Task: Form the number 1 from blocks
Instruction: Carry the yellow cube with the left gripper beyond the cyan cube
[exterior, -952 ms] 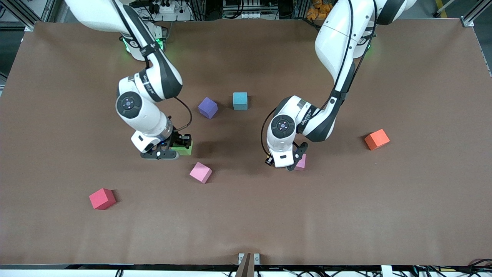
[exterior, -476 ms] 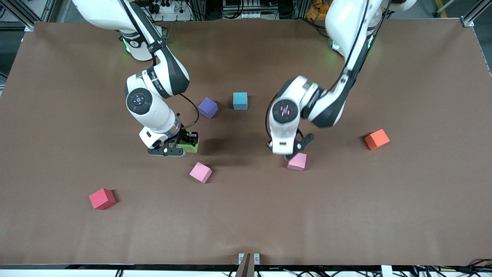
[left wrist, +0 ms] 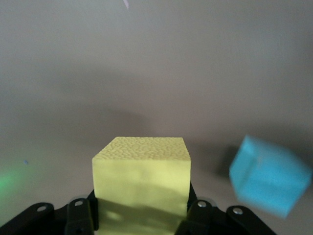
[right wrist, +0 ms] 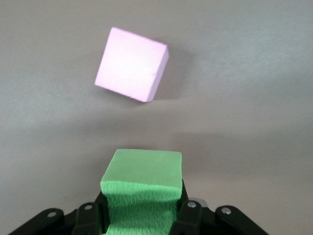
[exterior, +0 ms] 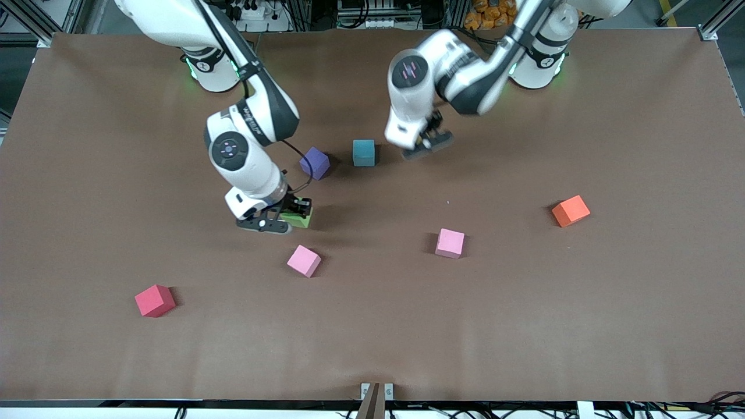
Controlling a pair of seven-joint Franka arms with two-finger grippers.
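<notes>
L gripper (exterior: 428,142) has lifted off pink cube (exterior: 450,242), now pinching yellow cube (left wrist: 141,181) beside blue cube (exterior: 364,152). R gripper (exterior: 279,218) still pinching green cube (exterior: 300,217), carrying. No "1" formed yet.

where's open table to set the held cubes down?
Bare stretch between the two pink cubes. Another between the blue cube and the orange cube. Crowded around the purple cube, beside the right gripper holding the green cube.
</notes>
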